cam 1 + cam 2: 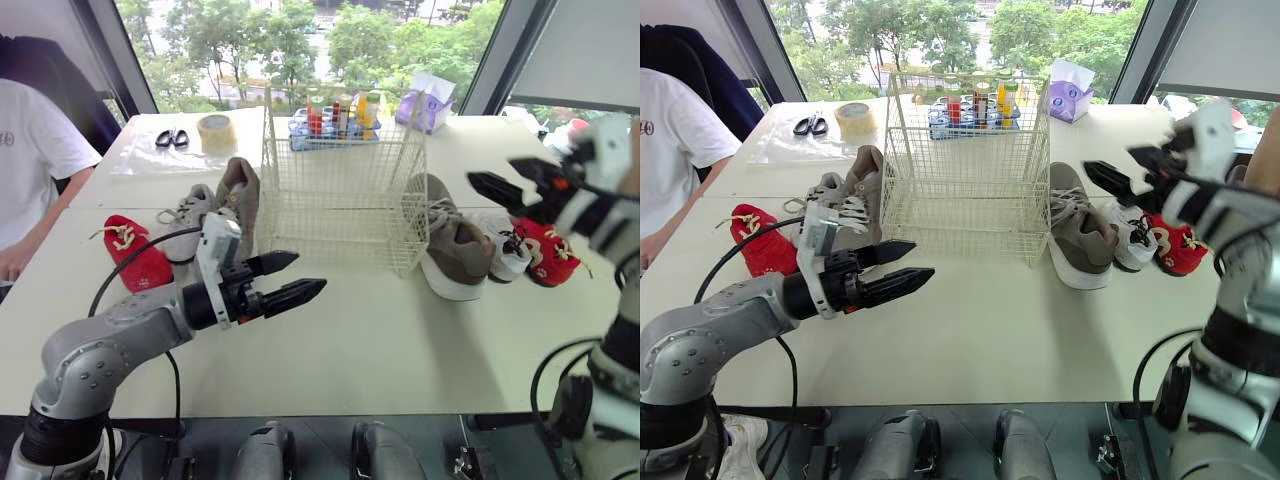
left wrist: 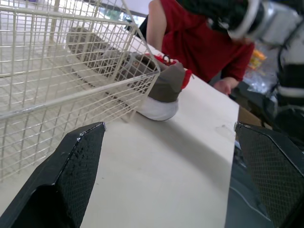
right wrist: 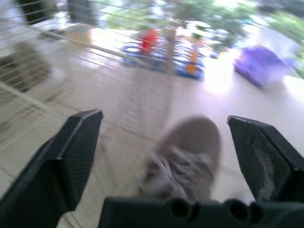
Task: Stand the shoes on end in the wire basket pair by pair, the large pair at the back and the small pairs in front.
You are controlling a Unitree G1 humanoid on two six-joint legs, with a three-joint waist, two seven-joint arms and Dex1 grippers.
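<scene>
Cream table [image 1: 380, 350] holds the wire basket [image 1: 340, 190] just ahead of my left gripper [image 1: 311, 271], whose fingers [image 2: 71, 175] are spread. My right gripper [image 1: 490, 172], likewise spread, hangs above a taupe shoe [image 1: 455, 250] beside the basket; smaller shoes [image 1: 548, 258] sit just past it.

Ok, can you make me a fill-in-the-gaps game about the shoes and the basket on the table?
1. The wire basket has ___ shoes inside it.
2. The small shoe farthest to the robot's left is coloured ___.
3. The left end effector and the right end effector are both ___, holding nothing.

Missing words: no; red; open.
</scene>
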